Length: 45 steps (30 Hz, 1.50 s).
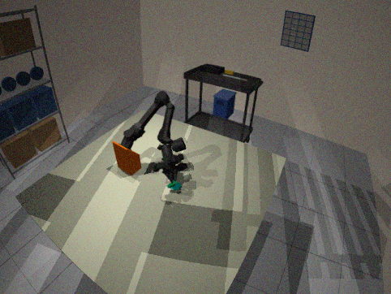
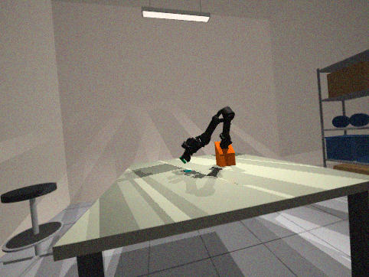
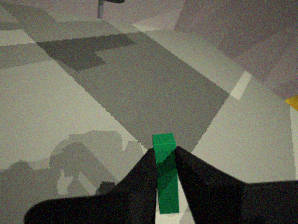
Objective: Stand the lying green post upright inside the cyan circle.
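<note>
The green post (image 1: 172, 184) (image 2: 183, 160) (image 3: 167, 180) is held between the fingertips of my gripper (image 2: 184, 158) (image 3: 164, 152), which is shut on it. In the exterior view the post is tilted, neither upright nor flat, and hangs clear above the table. The cyan circle (image 1: 177, 188) (image 2: 187, 171) lies flat on the table. In the exterior view it shows below the post; in the top view the post partly overlaps it. The circle is not visible in the wrist view. The arm reaches down and forward at a slant.
An orange block (image 1: 127, 159) (image 2: 225, 156) stands on the table (image 1: 195, 239) (image 2: 153, 214) beside the arm's base. A dark workbench (image 1: 227, 79) stands beyond the table, shelving (image 1: 49, 73) (image 2: 320, 115) to one side, and a stool (image 2: 28, 192) near another edge. Shadows and light bands cross the tabletop.
</note>
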Motion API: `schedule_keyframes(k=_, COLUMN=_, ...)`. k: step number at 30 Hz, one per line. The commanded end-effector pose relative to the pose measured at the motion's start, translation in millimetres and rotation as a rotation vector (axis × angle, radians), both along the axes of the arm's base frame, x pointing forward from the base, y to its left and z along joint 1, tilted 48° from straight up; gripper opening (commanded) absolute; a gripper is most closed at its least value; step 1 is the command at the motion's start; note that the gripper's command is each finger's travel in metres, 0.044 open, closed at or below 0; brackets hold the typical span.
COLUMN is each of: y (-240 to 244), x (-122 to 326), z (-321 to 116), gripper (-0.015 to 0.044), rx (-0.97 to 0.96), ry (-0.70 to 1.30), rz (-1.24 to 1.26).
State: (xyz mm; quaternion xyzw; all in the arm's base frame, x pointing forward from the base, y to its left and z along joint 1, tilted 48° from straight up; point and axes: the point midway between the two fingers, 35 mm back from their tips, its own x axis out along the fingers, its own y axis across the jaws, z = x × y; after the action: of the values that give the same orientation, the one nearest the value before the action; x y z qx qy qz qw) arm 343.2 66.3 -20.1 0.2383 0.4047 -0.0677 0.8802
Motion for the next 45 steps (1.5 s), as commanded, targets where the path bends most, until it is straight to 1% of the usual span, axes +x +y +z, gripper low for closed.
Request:
schedule_keyframes(k=1, y=0, x=-1, z=4, gripper=0.0023, rx=0.004, ry=-0.032, rz=-0.022)
schedule_keyframes(k=45, y=-1, x=-18, z=37, gripper=0.0023, rx=0.079, ry=-0.299, rz=-0.193)
